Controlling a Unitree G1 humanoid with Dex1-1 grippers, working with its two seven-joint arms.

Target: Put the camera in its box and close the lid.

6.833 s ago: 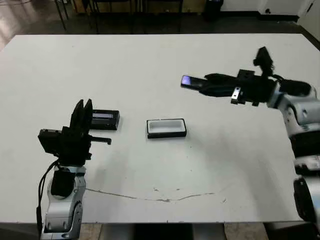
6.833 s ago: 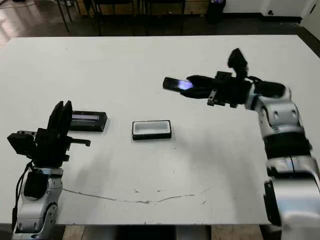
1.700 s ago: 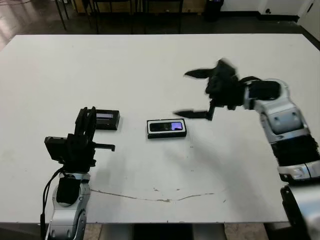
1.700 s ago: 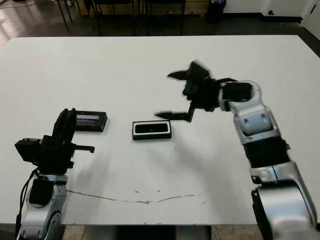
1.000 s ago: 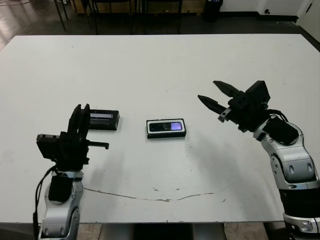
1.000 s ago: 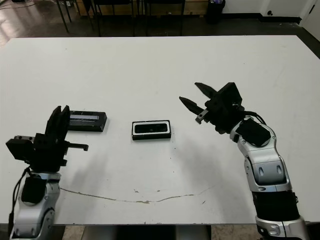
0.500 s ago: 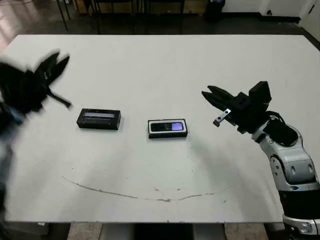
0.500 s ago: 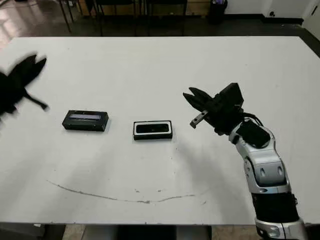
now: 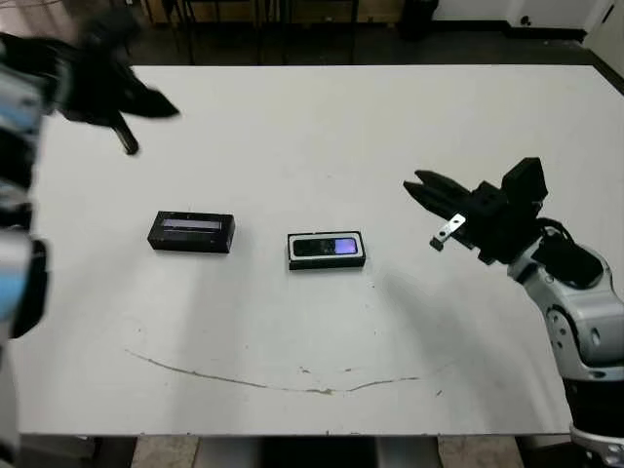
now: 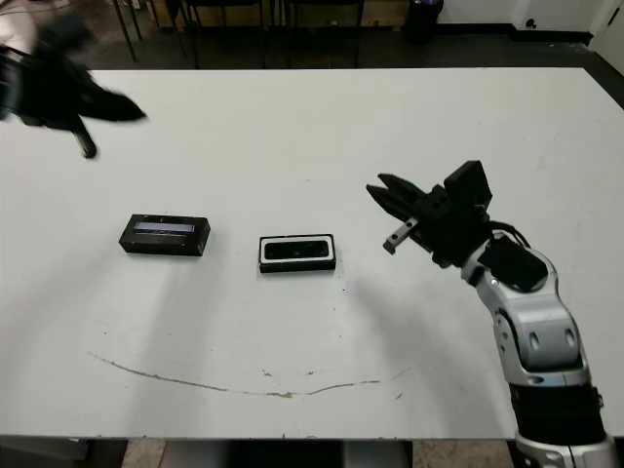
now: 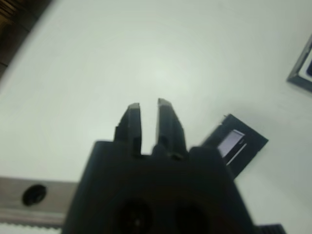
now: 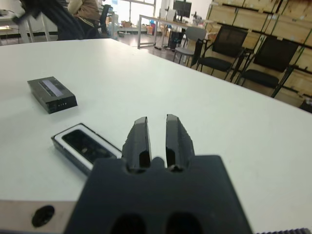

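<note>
Swinging up and away since half a second ago, the left gripper (image 9: 146, 102) is now a blur over the table's (image 9: 322, 146) far left part, well apart from the lid (image 9: 191, 231); its wrist view shows the fingers (image 11: 131, 122) nearly together with a slim gap, grasping nothing. Camera (image 9: 327, 247) lies inside the box (image 9: 327, 251) at mid-table, unmoved. Lid sits flat to the box's left, apart from it, strip up. Right gripper (image 9: 424, 185) hangs right of the box, shifted slightly rightward, fingers (image 12: 140, 139) close together, empty. Bare tabletop surrounds box and lid on all sides.
</note>
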